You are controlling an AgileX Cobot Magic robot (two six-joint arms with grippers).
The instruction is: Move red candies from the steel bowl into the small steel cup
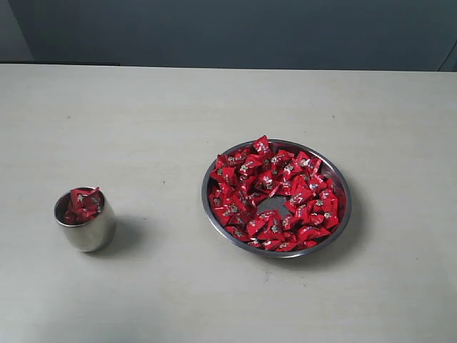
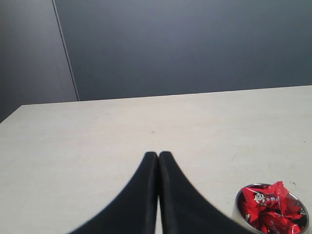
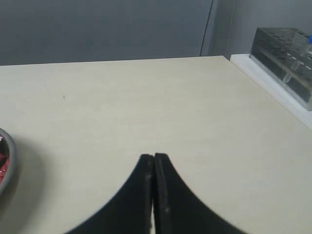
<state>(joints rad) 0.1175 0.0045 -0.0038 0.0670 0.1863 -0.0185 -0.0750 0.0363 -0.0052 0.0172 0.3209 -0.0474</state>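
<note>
**Pale table, dark wall: cup and bowl upright, both grippers clenched on nothing**

Pale beige table [image 1: 214, 100] fills the scene, with a dark grey-blue wall [image 1: 250, 32] behind its far edge.

1. Steel bowl [image 1: 348, 187]. It sits flat on the table, right of centre in the exterior view, mouth up. It is round, so it has no long axis. Red candies [image 1: 275, 179] fill it in a ring, and a small bare patch of steel shows near the middle. The wrappers lie every way, with no common direction.

2. Small steel cup [image 1: 89, 234]. It stands upright on the left side of the table, well apart from the bowl, mouth up. Red candies are heaped in it to the rim and slightly above.

3. Left gripper [image 2: 158, 155]. Its two black fingers are pressed together tip to tip, with nothing between them. The tips are over bare table. The cup [image 2: 237, 204] stands near them, off to one side, and does not touch them.

4. Right gripper [image 3: 153, 157]. Its fingers are also pressed together, with nothing between them, over bare table. The rim of the bowl [image 3: 9, 156] shows at the edge of the right wrist view, apart from the fingers. A clear rack [image 3: 285, 53] stands beyond the table's far corner.
</note>
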